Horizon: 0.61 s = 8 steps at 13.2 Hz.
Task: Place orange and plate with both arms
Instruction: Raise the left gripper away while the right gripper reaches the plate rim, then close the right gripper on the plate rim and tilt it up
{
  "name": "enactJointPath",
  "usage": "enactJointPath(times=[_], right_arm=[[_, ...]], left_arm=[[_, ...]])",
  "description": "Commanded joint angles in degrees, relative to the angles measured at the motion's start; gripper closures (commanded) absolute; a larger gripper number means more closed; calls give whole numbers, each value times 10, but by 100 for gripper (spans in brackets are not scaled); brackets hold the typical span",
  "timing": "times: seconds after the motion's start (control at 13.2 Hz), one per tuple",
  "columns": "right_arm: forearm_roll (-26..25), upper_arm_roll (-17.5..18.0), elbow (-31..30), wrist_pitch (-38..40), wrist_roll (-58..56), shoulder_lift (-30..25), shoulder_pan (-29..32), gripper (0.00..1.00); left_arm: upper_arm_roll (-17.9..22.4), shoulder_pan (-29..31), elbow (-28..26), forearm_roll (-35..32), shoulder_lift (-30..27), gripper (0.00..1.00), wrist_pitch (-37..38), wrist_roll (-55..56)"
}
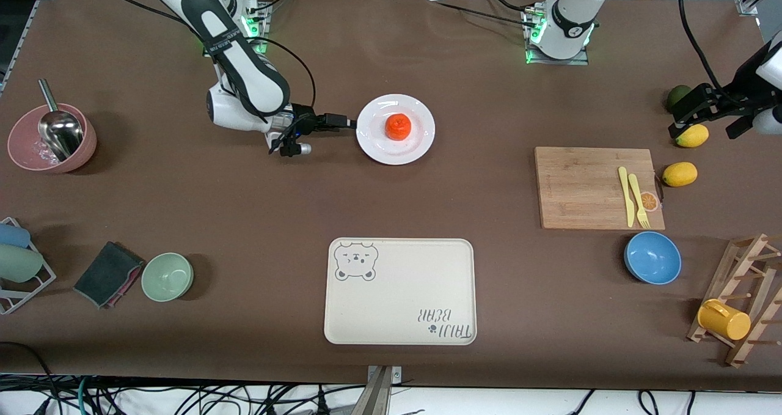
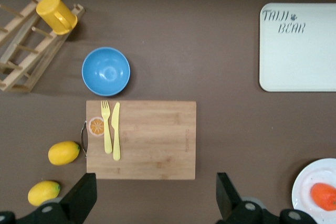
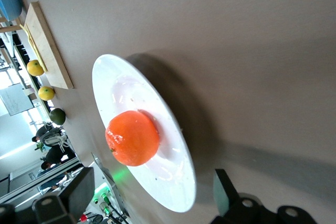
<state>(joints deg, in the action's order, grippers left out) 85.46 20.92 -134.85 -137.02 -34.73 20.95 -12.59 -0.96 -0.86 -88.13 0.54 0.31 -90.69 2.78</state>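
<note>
The orange [image 1: 398, 126] sits in the middle of the white plate [image 1: 421, 143], which lies on the table farther from the front camera than the beige tray [image 1: 400, 293]. My right gripper [image 1: 348, 122] is low at the plate's rim, on the side toward the right arm's end, and is open. In the right wrist view the orange [image 3: 132, 137] and plate [image 3: 113, 77] fill the middle, and the rim reaches between the spread fingers of my right gripper [image 3: 151, 186]. My left gripper [image 1: 702, 128] is open and empty, up over a lemon [image 1: 692, 135] at the left arm's end. It shows in its own view as my left gripper [image 2: 155, 195].
A wooden cutting board [image 1: 586, 189] holds a yellow fork and knife. A second lemon [image 1: 680, 174], a blue bowl [image 1: 652, 257] and a rack with a yellow mug [image 1: 724, 319] are near it. A pink bowl with a scoop [image 1: 52, 139] and a green bowl [image 1: 167, 276] are at the right arm's end.
</note>
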Motion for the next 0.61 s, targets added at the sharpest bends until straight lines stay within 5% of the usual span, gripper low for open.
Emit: enactJointPath(times=[0.0, 0.53], right_arm=[[18, 3, 34, -9, -26, 40, -9, 0], [19, 3, 55, -10, -46, 66, -15, 6]], left_arm=[[-1, 2, 20, -6, 11, 0, 75, -16], [-1, 9, 20, 22, 19, 0, 55, 24]])
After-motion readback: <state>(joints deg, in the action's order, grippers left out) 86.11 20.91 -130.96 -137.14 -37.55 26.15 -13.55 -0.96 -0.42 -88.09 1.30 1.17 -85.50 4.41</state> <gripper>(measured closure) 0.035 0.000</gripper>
